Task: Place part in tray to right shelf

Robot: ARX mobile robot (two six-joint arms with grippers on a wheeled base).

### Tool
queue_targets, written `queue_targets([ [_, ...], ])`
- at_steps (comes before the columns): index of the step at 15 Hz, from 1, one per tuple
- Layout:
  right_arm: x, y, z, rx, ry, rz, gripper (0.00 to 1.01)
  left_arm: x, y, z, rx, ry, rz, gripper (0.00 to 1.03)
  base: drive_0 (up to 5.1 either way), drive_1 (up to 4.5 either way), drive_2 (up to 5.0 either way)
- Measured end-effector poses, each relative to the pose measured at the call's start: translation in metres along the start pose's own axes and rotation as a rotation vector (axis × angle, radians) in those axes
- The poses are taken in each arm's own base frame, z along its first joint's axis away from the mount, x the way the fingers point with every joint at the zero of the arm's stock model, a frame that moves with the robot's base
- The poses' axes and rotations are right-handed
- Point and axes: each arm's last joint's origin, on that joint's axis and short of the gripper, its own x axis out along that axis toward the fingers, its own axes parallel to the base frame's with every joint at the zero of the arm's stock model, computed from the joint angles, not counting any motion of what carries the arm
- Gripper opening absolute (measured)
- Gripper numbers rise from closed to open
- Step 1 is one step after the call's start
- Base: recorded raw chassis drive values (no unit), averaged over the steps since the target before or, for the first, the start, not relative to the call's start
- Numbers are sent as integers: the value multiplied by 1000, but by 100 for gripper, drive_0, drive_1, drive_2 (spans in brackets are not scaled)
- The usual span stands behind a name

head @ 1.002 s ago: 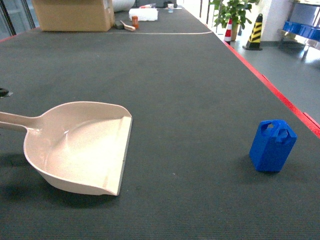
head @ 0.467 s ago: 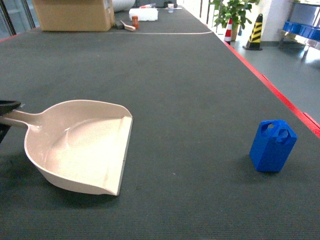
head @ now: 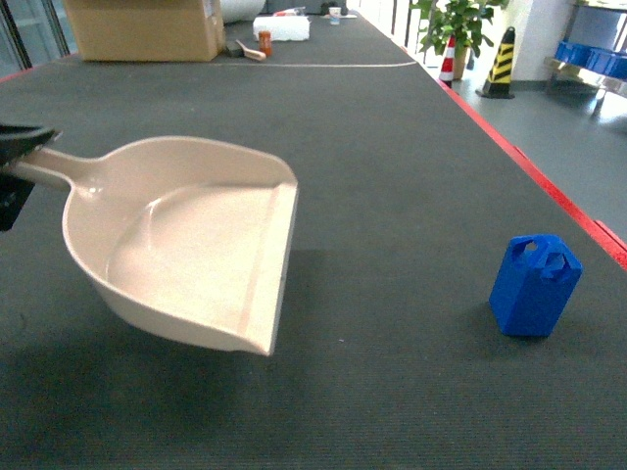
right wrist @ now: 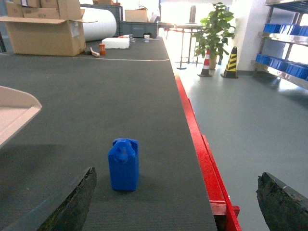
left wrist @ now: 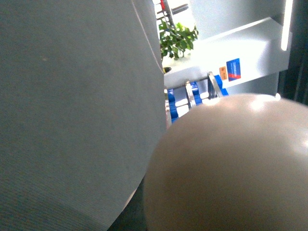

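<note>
The beige tray (head: pixel 186 245) hangs tilted above the dark table, its handle running to the left edge of the head view. My left gripper (head: pixel 15 147) is shut on that handle. The tray's underside (left wrist: pixel 231 163) fills the lower right of the left wrist view and hides the jaws. The blue part (head: pixel 534 286) stands upright on the table at the right, well apart from the tray. In the right wrist view the part (right wrist: pixel 124 163) stands ahead and left of my open, empty right gripper (right wrist: pixel 175 197). The tray's lip (right wrist: pixel 14 113) shows at the left. The right shelf (right wrist: pixel 284 38) with blue crates stands across the floor.
A red strip (head: pixel 529 166) marks the table's right edge, with grey floor beyond. A cardboard box (head: pixel 147 27) and a white box (head: pixel 281 27) sit at the far end. A striped cone (head: pixel 502 64) and a potted plant (head: pixel 456 24) stand on the floor.
The tray has risen off the table, moved up and to the right and tipped. My left gripper has closed on its handle. The part has not moved.
</note>
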Motion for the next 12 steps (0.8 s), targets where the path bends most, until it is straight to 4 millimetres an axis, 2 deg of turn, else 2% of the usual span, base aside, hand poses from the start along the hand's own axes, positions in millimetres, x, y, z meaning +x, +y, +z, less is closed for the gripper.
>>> queue_targets([
  [2,0,0,0,0,0,0,98,8,-33,-22,-17,32,-47,17,0,0,0],
  [4,0,0,0,0,0,0,98,38,-74,-90,-39,158,-108,16,0,0,0],
  [6,0,0,0,0,0,0,98,51,-80,-121,-45,217,-119,16,0,0,0],
  [8,0,0,0,0,0,0,98,53,-79,-139,-49,246,-107,16,0,0,0],
  [12,0,0,0,0,0,0,98,55,-82,-140,-75,221,-111,16,0,0,0],
])
